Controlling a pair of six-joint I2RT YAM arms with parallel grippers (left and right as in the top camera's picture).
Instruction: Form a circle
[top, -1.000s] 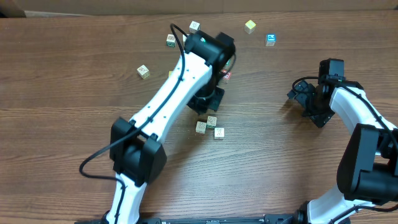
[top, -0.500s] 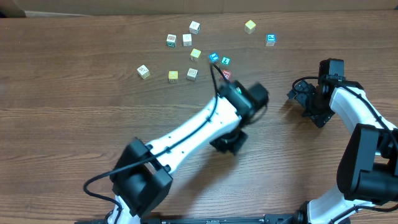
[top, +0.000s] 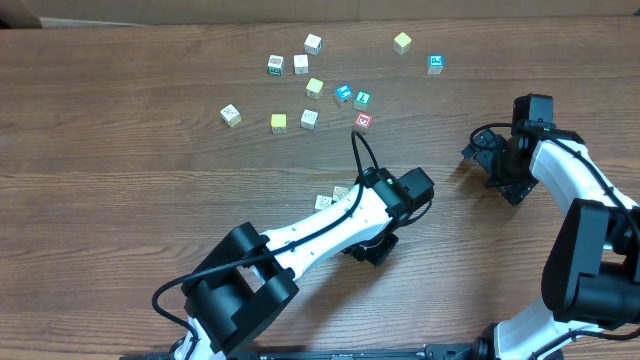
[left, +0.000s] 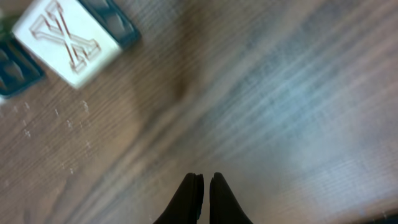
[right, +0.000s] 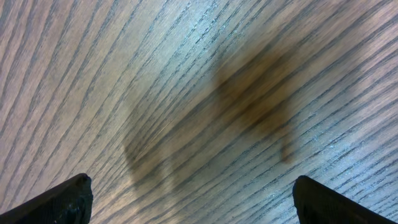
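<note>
Bench (top: 100, 200): brown wood grain, carrying small picture cubes. Scattered group across the far middle, none touching: a cream cube (top: 231, 115) farthest left; a yellow cube (top: 278, 122) with a pale cube (top: 309, 118) near it; two blue-faced cubes (top: 344, 93) just beside each other; a red-printed cube (top: 364, 120) in front of them; a lone yellow cube (top: 402, 42) and a lone blue cube (top: 435, 63) further right. Circle (top: 323, 202): lay near the bench's middle, against the far side of the left arm (top: 320, 225). Only two cream cubes of it showed, just beside each other, their line rising from lower left to upper right in the overhead view. The remainder was hidden under the arm, so a closed ring and its long axis could not be confirmed. Left pincer (top: 372, 247): just in front of the circle, low over the bench, with the fingertips (left: 194, 186) pressed together on nothing. The left wrist view showed a blurred X-faced cube (left: 65, 40), white on top with teal sides, well apart from the tips; whether it belonged to the circle could not be told. Right pincer (top: 487, 152): at the right side of the bench, well apart from every cube, jaws spread wide over bare wood.
</note>
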